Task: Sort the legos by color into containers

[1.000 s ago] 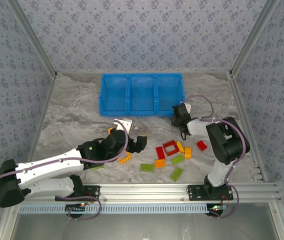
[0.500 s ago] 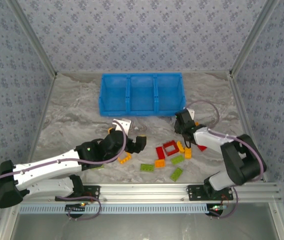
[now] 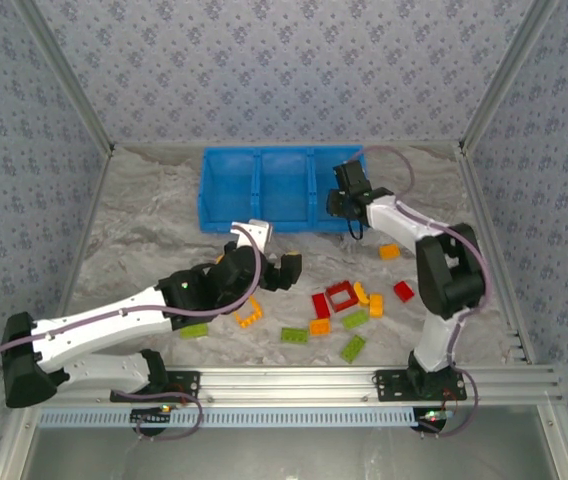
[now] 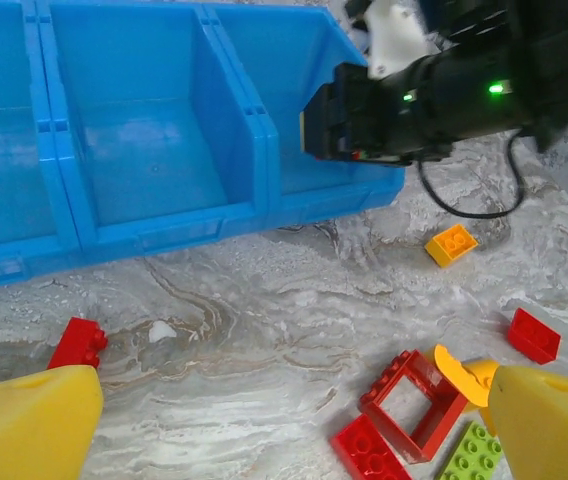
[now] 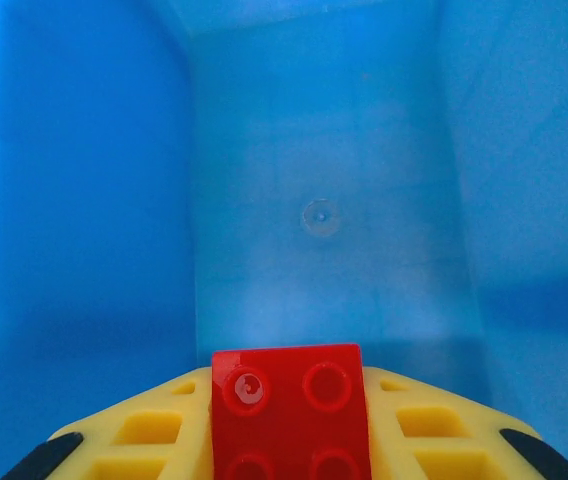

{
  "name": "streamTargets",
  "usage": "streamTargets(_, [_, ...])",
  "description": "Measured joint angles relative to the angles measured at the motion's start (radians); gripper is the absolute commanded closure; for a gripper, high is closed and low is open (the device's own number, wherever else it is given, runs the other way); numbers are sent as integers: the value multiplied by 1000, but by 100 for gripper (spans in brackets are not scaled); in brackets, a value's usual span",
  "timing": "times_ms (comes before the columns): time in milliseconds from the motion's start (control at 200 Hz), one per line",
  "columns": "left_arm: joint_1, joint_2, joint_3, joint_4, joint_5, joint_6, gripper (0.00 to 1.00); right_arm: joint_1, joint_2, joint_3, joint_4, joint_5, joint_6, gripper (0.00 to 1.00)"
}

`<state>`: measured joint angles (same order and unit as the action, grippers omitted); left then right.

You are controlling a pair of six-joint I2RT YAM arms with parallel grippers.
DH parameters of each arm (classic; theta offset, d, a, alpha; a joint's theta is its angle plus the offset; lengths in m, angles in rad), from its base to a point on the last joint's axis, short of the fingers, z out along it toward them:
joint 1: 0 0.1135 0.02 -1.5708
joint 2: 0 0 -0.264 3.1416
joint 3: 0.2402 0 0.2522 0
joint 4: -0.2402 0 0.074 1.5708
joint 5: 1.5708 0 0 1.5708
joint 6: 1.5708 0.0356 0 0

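The right gripper [image 3: 342, 203] clamps a red studded brick [image 5: 286, 415] between its yellow fingers, above the right-hand compartment of the blue three-part bin [image 3: 254, 218]. The left gripper [image 3: 270, 256], fingers spread wide and empty, hovers in front of the bin, beside loose red, orange and green bricks [image 3: 342, 296].

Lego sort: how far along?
Done: no bricks visible in the blue bin. In hand: right gripper holds a red brick over the right compartment; left gripper is open. Left: the rest, including red frame, orange brick and green brick, on the table.
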<state>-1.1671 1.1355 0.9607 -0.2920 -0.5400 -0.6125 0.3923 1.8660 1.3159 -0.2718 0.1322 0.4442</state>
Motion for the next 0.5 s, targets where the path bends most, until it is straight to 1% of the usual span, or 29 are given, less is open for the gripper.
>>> streamTargets(105, [0, 47, 29, -7, 8, 10, 2, -7, 95, 57, -30, -18, 0, 73])
streamTargets(205, [-1, 89, 55, -6, 37, 31, 2, -11, 151, 97, -52, -26, 1, 73])
streamTargets(395, [-8, 157, 87, 16, 148, 73, 3, -20, 207, 158, -68, -43, 4, 73])
streamTargets(500, [-27, 208, 113, 32, 188, 85, 3, -22, 226, 164, -69, -47, 5, 71])
